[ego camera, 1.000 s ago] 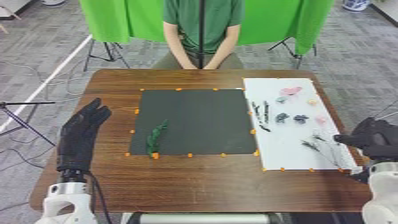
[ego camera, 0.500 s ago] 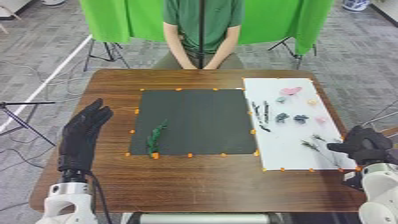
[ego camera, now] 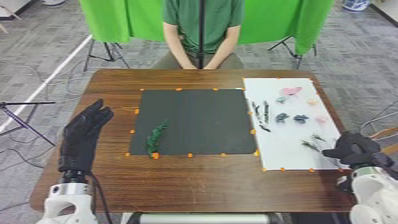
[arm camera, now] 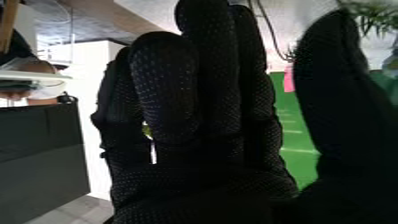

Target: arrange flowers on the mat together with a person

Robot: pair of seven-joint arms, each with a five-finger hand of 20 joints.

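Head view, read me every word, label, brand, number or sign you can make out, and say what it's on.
None that can be read.
The black mat and the white mat: no legible text.
The orange marks along their edges: no legible letters or numbers.

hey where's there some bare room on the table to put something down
Most of the dark mat is free, right of the green sprig. So is the wood between that mat and the table's near edge. It's crowded on the white mat, with its flowers and the right robot hand at its near right corner.
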